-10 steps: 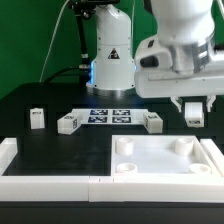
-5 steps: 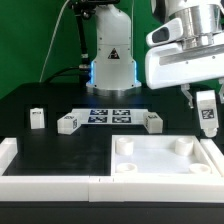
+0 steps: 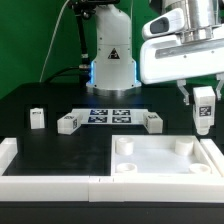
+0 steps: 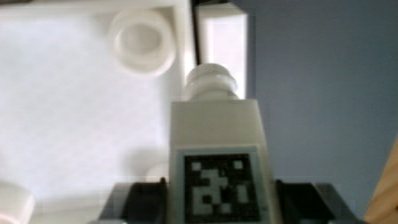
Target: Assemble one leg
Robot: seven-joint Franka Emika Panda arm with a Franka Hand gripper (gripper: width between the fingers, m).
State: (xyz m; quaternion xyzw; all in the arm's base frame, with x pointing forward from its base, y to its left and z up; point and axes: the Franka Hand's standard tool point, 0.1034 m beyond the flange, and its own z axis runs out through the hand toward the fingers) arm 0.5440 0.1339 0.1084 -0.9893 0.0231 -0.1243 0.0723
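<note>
Labels first. The gripper [image 3: 203, 98] is clamping the leg [image 3: 204, 116] between its two fingers, jaws closed on the leg's upper part. The leg is hanging upright above the black table [image 3: 60, 100], near the far corner of the tabletop [image 3: 160, 160] on the exterior view's right. It is not touching anything below it. We cannot tell whether it is hanging over the tabletop or just behind it.

The leg is showing a square marker tag [image 4: 221, 186] that we are seeing sharpest in the wrist view. The tag is carrying black and white blocks, and we are not reading them as letters.

The marker board [image 3: 110, 115] is lying flat behind the tabletop. It is carrying several such tags, all too small to make out. Three loose legs are sitting near it, at [image 3: 37, 118], [image 3: 68, 123] and [image 3: 152, 122], and their tags are only dark specks.

The arm base [image 3: 110, 60] is wearing a triangular warning label [image 3: 113, 53] whose symbol is too small for us to read.

Now the hidden and cut-off parts. In the wrist view the dark fingers [image 4: 132, 198] are being cropped by the picture's edge. The leg is covering much of the tabletop's rim, and the leg's rounded end is lying close beside a round socket [image 4: 143, 40]. The picture is soft, and we cannot judge how high the leg is hanging above the socket.

In the exterior view the frame is cutting off the arm's upper housing. A white rail [image 3: 50, 183] is running out of the picture along the front.
</note>
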